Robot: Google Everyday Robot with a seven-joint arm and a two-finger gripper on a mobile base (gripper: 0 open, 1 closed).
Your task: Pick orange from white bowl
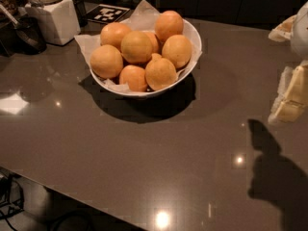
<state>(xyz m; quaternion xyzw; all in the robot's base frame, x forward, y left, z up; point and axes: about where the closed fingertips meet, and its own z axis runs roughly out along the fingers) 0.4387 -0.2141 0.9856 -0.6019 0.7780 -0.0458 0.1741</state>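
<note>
The white bowl point(144, 91), heaped with oranges point(136, 47), sits well left of the tool point(291, 97), with open surface point(168, 158) between them. The tool is open.

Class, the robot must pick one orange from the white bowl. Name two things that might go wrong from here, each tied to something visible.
1. The oranges are heaped touching one another in the white bowl; pulling one out may dislodge neighbours, which could roll onto the counter.
2. The gripper sits at the right edge, apart from the bowl; reaching in from there, it might knock the rim or snag the paper lining.
</note>
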